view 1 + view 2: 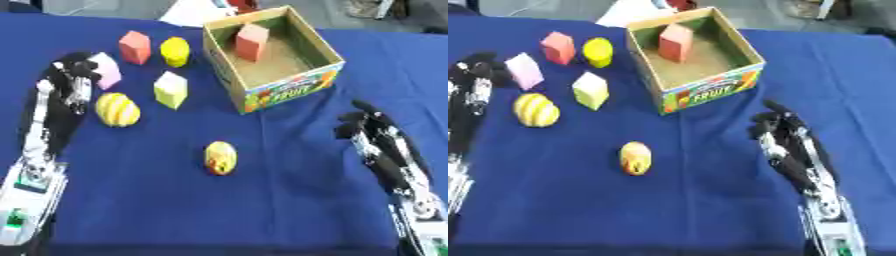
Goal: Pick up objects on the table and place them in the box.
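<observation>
An open cardboard box (324,75) stands at the back centre with a red block (252,42) inside it. On the blue cloth lie a red block (134,47), a yellow rounded piece (175,51), a pink block (108,70), a pale yellow block (171,89), a yellow striped ball (117,109) and a yellow-orange egg shape (220,157). My left hand (72,75) hovers just left of the pink block and above the striped ball, fingers relaxed, holding nothing. My right hand (363,127) hovers open above the cloth, right of the egg shape and below the box.
A blue cloth (219,210) covers the table. White paper (194,12) lies beyond the far edge behind the box. The box front carries a coloured printed label (710,95).
</observation>
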{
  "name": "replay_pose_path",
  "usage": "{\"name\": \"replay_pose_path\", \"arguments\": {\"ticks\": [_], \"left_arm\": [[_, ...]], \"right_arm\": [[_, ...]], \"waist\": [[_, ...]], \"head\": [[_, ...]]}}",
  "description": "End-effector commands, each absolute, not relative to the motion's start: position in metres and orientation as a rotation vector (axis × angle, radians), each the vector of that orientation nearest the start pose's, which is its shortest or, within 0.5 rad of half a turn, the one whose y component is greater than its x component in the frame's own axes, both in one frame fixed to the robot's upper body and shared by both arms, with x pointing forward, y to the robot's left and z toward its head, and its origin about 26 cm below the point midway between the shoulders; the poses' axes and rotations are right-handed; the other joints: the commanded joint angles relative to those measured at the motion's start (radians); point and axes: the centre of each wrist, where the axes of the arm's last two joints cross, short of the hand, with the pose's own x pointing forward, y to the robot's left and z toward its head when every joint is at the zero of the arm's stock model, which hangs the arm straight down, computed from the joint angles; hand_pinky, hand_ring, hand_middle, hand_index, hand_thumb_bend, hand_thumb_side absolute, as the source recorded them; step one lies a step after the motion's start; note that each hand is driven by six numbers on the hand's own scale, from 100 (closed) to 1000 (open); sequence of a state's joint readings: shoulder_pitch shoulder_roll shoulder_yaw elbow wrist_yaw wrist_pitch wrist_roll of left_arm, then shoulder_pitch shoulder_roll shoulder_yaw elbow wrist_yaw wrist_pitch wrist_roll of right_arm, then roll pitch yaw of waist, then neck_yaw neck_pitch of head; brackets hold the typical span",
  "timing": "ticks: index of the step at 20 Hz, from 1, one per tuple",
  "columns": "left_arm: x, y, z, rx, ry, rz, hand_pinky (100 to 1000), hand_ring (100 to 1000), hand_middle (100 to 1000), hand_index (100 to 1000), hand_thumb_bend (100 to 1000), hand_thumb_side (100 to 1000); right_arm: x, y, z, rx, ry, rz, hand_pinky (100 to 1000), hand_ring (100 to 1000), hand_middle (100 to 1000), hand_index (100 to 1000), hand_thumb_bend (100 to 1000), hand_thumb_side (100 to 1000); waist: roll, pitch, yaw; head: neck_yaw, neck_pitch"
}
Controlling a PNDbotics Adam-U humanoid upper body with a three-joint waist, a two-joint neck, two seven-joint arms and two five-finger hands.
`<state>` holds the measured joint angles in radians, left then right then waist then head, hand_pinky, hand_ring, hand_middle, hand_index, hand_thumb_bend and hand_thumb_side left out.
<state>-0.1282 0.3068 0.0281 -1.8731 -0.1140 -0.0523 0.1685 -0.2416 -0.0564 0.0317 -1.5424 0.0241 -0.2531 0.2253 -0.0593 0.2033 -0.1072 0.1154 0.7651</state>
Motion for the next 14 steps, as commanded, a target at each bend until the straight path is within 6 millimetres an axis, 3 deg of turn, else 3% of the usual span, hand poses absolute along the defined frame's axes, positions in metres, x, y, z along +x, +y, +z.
{"name": "replay_pose_path", "arguments": {"ticks": [1,9,14], "left_arm": [[0.293,0.290,0.134,0.436,-2.100,-0.223,742,670,657,815,100,675],[0.296,0.292,0.144,0.451,-2.111,-0.304,745,673,660,820,100,634],[0.305,0.295,0.170,0.479,-2.117,-0.576,756,682,670,841,100,523]], "right_arm": [[0.336,-0.219,0.058,0.169,-2.030,0.383,645,644,659,903,100,433],[0.336,-0.219,0.057,0.168,-2.027,0.386,645,643,659,903,100,432],[0.336,-0.221,0.057,0.165,-2.024,0.394,645,643,659,903,100,433]], "waist": [[0.012,-0.029,-0.001],[0.014,-0.031,-0.003],[0.019,-0.036,-0.005]], "head": [[-0.001,0.005],[0.000,0.005],[-0.001,0.005]]}}
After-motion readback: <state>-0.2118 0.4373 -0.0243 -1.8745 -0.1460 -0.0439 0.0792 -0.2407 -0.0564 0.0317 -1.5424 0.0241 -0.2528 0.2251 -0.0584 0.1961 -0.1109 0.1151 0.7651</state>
